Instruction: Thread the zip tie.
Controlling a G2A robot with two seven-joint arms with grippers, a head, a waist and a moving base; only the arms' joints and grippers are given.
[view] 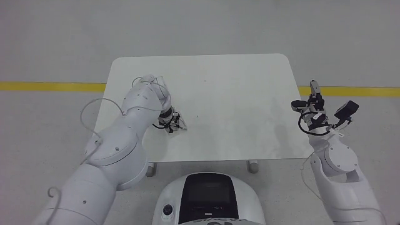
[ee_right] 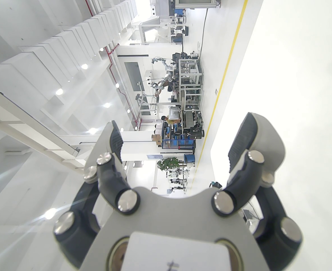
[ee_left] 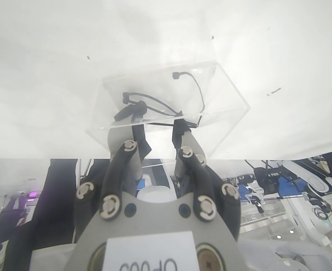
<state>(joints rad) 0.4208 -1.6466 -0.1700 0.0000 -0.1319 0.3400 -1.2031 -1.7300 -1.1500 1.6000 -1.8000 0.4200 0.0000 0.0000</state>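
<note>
A small clear box (ee_left: 231,100) stands near the table's left front part, small in the top view (view: 180,124). Inside lie black zip ties: one curved with its head up (ee_left: 200,94), one looped (ee_left: 152,101). My left gripper (ee_left: 159,118) reaches into the box from the table's near edge, its fingers (ee_left: 180,135) apart, and a thin black strand (ee_left: 160,124) runs across between them. In the top view the left gripper (view: 171,124) sits at the box. My right gripper (ee_right: 180,133) is open and holds nothing. It stays off the table's right edge (view: 314,95).
The white table (view: 237,100) is bare apart from the box and a few dark specks (ee_left: 273,91). Its front edge (ee_left: 267,159) runs a little in front of the box. The table's right side (ee_right: 296,71) lies beside the right gripper. Yellow floor lines (view: 50,86) pass behind.
</note>
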